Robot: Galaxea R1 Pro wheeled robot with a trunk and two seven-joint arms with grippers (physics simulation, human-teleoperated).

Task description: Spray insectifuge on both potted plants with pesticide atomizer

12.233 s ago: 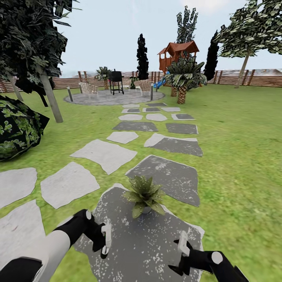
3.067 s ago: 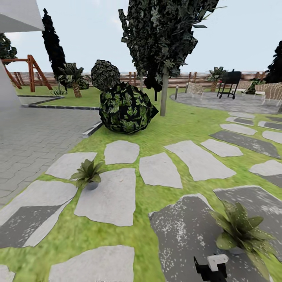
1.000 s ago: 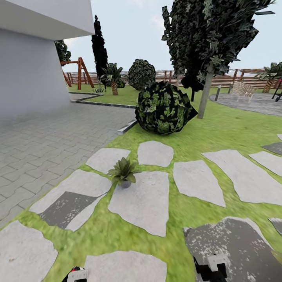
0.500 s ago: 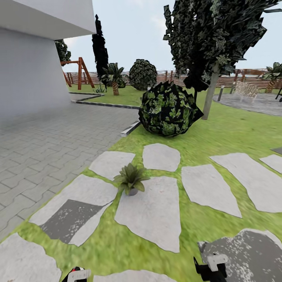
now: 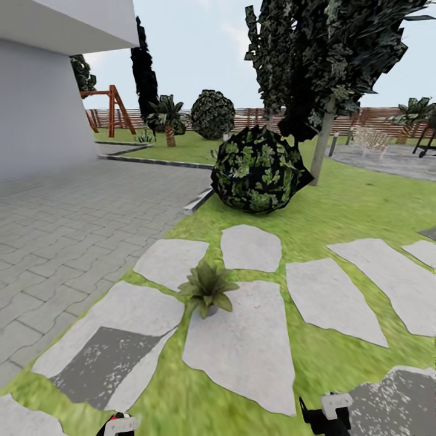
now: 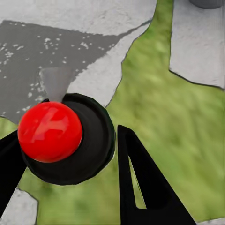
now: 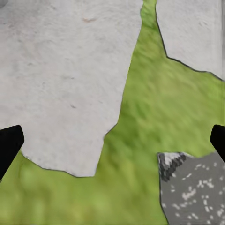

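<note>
Head view: one potted plant (image 5: 208, 288) at approx 12 o'clock, close ahead. Green rosette in small grey pot, upright. It sits on the far-left edge of a pale stepping stone (image 5: 245, 345), lawn (image 5: 339, 206) all round. More stones at 10, 1 and 2 o'clock, grass strips btwn them. Round dark bush (image 5: 258, 170) further out at 12–1 o'clock, tree trunk (image 5: 321, 148) just beside it at 1. Grey paving (image 5: 72, 212) and white bldg wall (image 5: 42, 103) at 9–10 o'clock. Brown fence (image 5: 363, 118) along far edge.

L gripper (image 5: 121, 424) and R gripper (image 5: 327, 412) both low at frame bottom, approx 7 and 5 o'clock, well short of the plant.

L wrist view: L gripper (image 6: 70, 136) has a red ball (image 6: 49, 131) on a black disc (image 6: 93, 140) btwn its dark fingers (image 6: 140, 187), over grass and a dark-patched stone. Pinching it or not: can't tell.

R wrist view: R gripper (image 7: 112, 138) spread wide, fingertips (image 7: 9, 145) at opposite frame edges, nothing btwn them. Grass and stone below.
</note>
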